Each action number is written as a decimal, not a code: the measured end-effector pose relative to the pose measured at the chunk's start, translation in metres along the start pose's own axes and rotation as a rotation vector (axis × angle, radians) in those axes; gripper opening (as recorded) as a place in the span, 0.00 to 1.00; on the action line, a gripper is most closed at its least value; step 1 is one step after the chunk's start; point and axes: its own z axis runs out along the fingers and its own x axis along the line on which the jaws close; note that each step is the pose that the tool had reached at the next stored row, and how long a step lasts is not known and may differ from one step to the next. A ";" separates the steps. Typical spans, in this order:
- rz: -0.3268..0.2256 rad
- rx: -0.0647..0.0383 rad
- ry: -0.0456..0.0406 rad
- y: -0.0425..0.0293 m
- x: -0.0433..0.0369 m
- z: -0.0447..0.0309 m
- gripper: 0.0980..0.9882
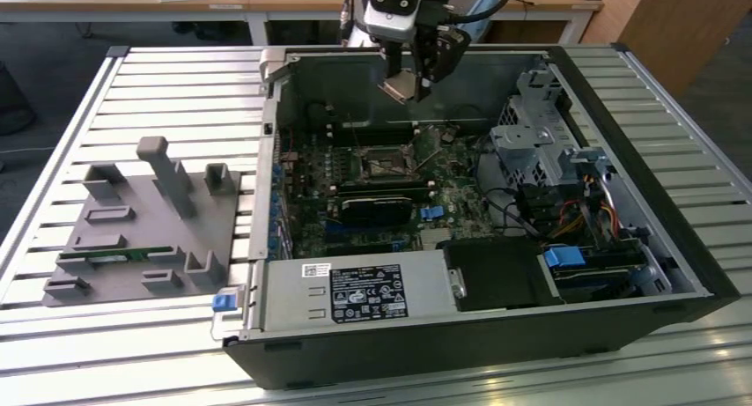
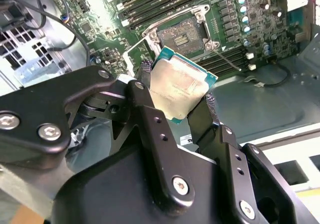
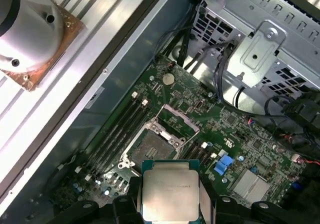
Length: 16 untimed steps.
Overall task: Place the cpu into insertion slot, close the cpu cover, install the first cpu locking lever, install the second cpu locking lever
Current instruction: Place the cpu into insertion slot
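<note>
My gripper [image 2: 177, 88] is shut on the cpu [image 2: 182, 81], a pale metal-topped chip with a green edge, pinched by two opposite sides. In the exterior view the gripper [image 1: 407, 85] hangs with the cpu [image 1: 397, 89] high above the motherboard, near the case's far wall. The insertion slot [image 3: 150, 146] lies open below, a dark square socket [image 2: 189, 34] on the green board [image 1: 382, 164]. The cpu cover [image 3: 176, 121] is swung up off the socket, a thin silvery frame [image 2: 134, 51]. In the first wrist view the cpu [image 3: 170, 190] sits apart from the socket, between the fingers [image 3: 206, 194].
The open computer case [image 1: 693, 274] lies on a slatted metal table [image 1: 141, 89]. A drive cage [image 1: 534, 142] and cables flank the board on the exterior view's right. A grey fixture block [image 1: 153, 221] stands on the left. A thin metal lever [image 2: 227, 56] lies beside the socket.
</note>
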 end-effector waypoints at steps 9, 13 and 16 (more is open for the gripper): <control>0.069 -0.001 -0.0065 -0.0009 0.0000 0.0086 0.50; 0.124 -0.002 -0.0113 -0.0010 0.0000 0.0102 0.50; 0.154 -0.002 -0.0138 -0.0010 0.0000 0.0110 0.50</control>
